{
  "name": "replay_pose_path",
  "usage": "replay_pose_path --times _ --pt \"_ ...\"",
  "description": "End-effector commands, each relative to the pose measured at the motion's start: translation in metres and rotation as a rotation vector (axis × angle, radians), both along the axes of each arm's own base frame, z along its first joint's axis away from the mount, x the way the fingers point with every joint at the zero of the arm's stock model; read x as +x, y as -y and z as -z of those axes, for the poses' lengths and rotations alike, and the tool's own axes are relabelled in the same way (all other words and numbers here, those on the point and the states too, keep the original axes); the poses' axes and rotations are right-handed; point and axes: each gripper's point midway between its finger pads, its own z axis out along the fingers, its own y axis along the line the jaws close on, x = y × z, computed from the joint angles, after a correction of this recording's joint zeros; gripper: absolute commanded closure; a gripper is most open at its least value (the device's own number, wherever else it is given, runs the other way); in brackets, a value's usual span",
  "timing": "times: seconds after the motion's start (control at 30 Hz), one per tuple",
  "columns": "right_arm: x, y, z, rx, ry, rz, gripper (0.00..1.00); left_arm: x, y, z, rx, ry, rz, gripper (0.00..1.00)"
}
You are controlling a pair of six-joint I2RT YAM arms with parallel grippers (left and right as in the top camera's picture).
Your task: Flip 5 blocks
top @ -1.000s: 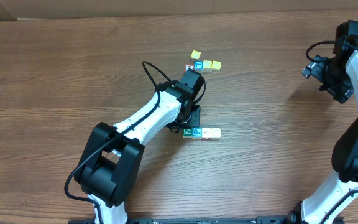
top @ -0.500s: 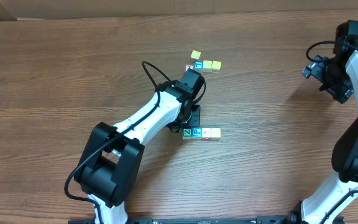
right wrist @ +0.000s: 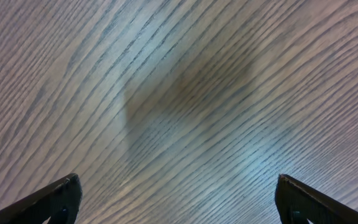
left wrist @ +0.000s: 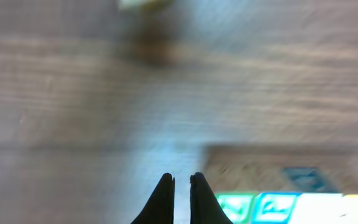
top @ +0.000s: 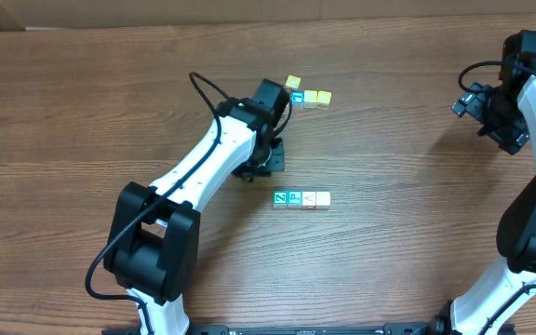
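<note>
my left gripper [left wrist: 181,182] is pinched shut on nothing over bare wood. the row of blocks [top: 301,198] lies just to its right and nearer my base, long axis running left to right, green z block [top: 280,197] closest. my right gripper [right wrist: 178,186], spread wide, sits well apart.

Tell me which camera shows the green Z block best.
Overhead. The green Z block sits whole there, its top face unobstructed and clear of the arm. The left wrist view catches only a blurred green patch, cut off at the bottom edge. The right wrist view misses it entirely.
</note>
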Motion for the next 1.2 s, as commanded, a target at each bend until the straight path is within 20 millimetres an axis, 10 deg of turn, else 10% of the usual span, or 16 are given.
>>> replay_pose_path --times 0.0,0.3,1.17 --pt "0.004 0.003 -0.015 -0.013 0.042 -0.001 0.0 -0.016 -0.002 0.011 0.025 -0.056 -0.003 0.96" --pt "0.004 0.003 -0.015 -0.013 0.042 -0.001 0.0 -0.044 0.001 0.043 0.033 -0.107 -0.005 0.96" --pt "0.004 0.003 -0.015 -0.013 0.042 -0.001 0.0 -0.043 0.016 0.043 -0.046 -0.114 -0.004 0.96"
